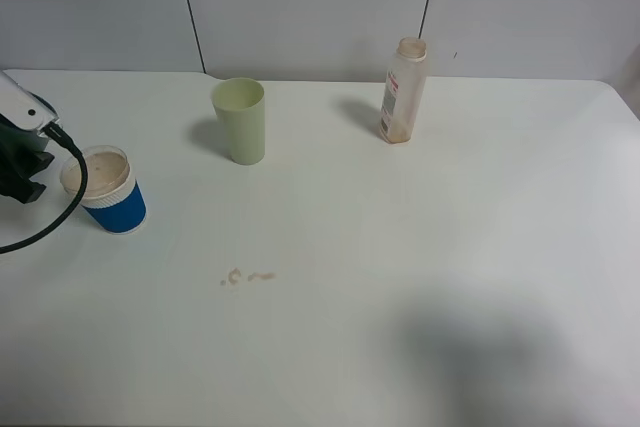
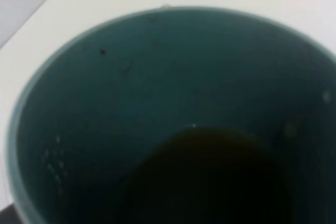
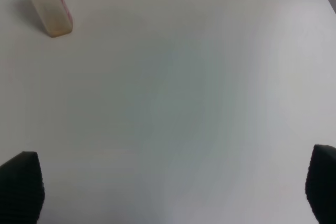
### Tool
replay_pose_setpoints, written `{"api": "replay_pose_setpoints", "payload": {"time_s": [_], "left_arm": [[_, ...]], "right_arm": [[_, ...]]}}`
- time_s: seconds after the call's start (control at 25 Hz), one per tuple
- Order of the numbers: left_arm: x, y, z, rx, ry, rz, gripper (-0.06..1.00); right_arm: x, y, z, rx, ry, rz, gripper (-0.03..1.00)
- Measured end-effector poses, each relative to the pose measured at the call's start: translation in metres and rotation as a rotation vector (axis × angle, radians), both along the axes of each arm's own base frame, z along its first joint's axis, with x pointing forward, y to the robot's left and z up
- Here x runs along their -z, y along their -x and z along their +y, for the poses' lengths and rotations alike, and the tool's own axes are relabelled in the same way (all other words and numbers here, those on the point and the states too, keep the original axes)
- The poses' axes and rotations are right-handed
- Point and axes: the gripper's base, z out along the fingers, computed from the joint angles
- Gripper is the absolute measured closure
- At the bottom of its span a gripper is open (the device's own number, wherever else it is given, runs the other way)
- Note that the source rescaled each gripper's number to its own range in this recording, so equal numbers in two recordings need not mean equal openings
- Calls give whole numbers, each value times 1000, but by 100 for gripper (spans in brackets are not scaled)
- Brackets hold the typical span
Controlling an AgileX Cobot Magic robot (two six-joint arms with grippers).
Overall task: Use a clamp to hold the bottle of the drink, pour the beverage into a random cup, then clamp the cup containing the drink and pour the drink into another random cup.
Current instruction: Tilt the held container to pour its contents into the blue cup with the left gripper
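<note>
The teal cup (image 2: 105,103) fills the left wrist view, with dark brown beverage (image 2: 210,177) pooled in its bottom. My left gripper (image 1: 20,162) is at the far left edge of the table, shut on this cup, just left of the blue-sleeved paper cup (image 1: 110,190). Its fingers are hidden. The paper cup stands upright with a pale inside and a few brown flecks. The bottle (image 1: 403,92) stands upright at the back right, also seen as the bottle (image 3: 50,3) in the right wrist view. My right gripper (image 3: 170,187) is open over bare table, holding nothing, and is outside the high view.
A pale yellow-green tumbler (image 1: 240,120) stands upright at the back, between the paper cup and the bottle. A few small brown drops (image 1: 245,276) lie on the white table (image 1: 420,247) left of centre. A black cable (image 1: 60,207) loops beside the paper cup.
</note>
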Motion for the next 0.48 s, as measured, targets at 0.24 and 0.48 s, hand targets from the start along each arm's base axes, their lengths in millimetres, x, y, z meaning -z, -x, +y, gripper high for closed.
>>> {"api": "replay_pose_setpoints", "payload": {"time_s": [0.24,0.48], "left_arm": [[0,0,-1,47,-45,6,93],[1,0,-3,98,-88,12,93]], "right_arm": [[0,0,0,0,0,0,-3],[0,0,0,0,0,0,-3]]}}
